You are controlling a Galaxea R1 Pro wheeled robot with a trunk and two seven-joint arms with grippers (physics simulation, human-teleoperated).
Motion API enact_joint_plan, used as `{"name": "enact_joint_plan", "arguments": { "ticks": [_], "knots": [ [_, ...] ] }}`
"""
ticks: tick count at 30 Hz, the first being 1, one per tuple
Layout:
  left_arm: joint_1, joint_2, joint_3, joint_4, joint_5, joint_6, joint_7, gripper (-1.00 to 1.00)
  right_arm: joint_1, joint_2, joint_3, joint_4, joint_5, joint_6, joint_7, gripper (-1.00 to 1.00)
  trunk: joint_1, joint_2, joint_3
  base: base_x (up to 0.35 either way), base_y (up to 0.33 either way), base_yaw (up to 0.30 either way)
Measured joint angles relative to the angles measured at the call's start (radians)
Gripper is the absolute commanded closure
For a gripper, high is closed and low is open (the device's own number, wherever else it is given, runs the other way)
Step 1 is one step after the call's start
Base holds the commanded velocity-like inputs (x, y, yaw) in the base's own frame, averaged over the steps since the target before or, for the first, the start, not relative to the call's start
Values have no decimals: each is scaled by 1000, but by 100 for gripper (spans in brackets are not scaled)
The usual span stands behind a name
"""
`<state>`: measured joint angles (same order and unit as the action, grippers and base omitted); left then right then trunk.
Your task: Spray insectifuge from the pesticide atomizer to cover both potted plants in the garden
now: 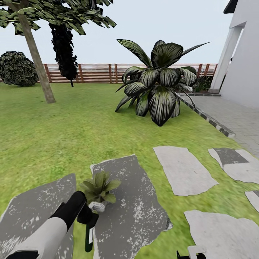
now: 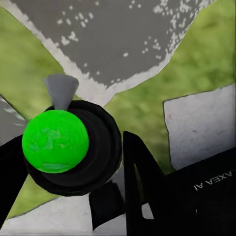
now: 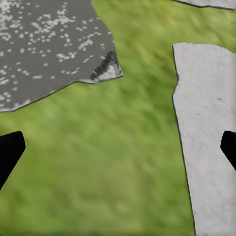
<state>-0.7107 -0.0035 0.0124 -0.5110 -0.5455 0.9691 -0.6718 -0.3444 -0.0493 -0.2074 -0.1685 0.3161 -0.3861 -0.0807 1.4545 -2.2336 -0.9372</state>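
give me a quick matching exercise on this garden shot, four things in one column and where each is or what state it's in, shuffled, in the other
Things:
1. pesticide atomizer
2. potted plant
3. big striped-leaf plant
4. right gripper

Places or states:
A. on the lawn, in front of the fence
B. jaws wide apart above grass, holding nothing
C. held in the left gripper, spray top up
D. standing on a dark grey stepping stone

Pairs: 1-C, 2-D, 3-A, 4-B
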Motion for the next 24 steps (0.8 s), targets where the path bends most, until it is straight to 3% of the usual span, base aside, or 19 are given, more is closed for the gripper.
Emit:
{"name": "enact_joint_plan", "arguments": {
  "ticks": [4, 12, 16, 22, 24],
  "knots": [
    [0, -3, 4, 37, 1, -69, 19, 100, 0, 0, 0, 0, 0, 0, 0, -100, 0, 0, 0, 0, 0, 0],
    [-2, -29, 5, 23, 2, -78, 36, 100, 0, 0, 0, 0, 0, 0, 0, -100, 0, 0, 0, 0, 0, 0],
    [-9, -23, 5, 20, -2, -74, 53, 100, 0, 0, 0, 0, 0, 0, 0, -100, 0, 0, 0, 0, 0, 0],
    [-13, -2, 94, 20, -6, -74, 156, 100, 0, 0, 0, 0, 0, 0, 0, -100, 0, 0, 0, 0, 0, 0],
    [-12, -2, 107, 20, 0, -73, 167, 100, 0, 0, 0, 0, 0, 0, 0, -100, 0, 0, 0, 0, 0, 0]
  ]
}}
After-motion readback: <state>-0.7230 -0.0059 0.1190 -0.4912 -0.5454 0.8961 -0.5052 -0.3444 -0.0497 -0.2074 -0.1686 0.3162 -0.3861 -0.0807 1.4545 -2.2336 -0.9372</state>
